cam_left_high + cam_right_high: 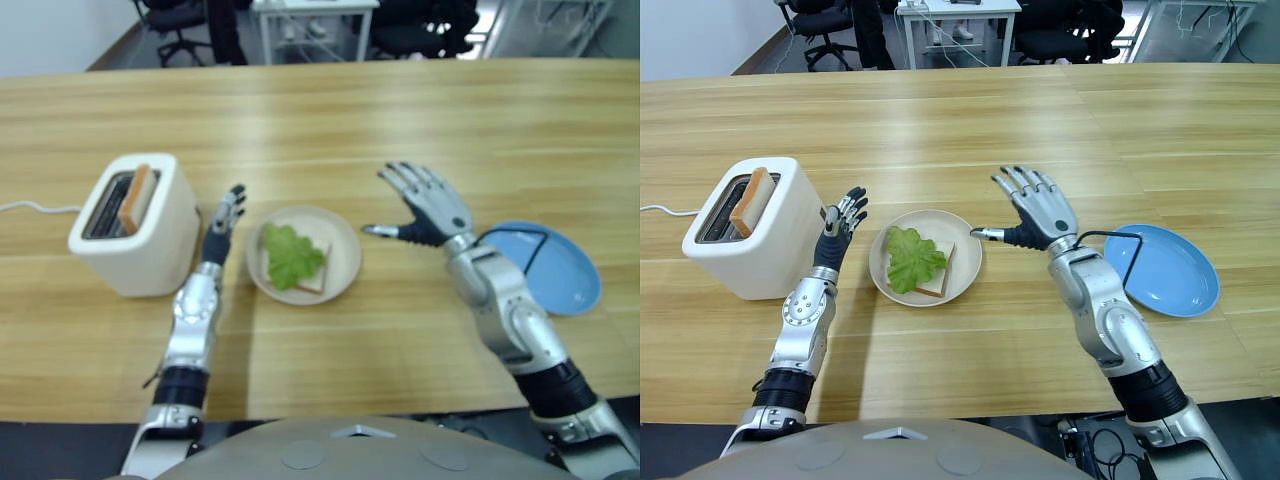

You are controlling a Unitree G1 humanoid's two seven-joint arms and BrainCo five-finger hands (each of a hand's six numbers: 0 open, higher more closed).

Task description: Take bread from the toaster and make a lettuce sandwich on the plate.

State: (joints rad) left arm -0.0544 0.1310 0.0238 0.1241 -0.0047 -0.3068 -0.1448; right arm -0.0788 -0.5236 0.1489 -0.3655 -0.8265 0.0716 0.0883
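Wooden surface: I see slice (pixel 940 281) and lettuce (pixel 910 260) on plate (pixel 971 245), base done. Bread (pixel 751 200) stands in toaster (pixel 745 250); I judge top left to add. Left hand (pixel 837 228) beside toaster, right hand (pixel 1038 215) beside plate; fingers open, empty.

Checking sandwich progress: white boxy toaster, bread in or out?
In. One tan bread slice stands upright in a slot of the white boxy toaster, its top above the rim; the neighbouring slot looks empty.

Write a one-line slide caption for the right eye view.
Left hand and right hand open beside plate, lettuce on bread; second slice in toaster.
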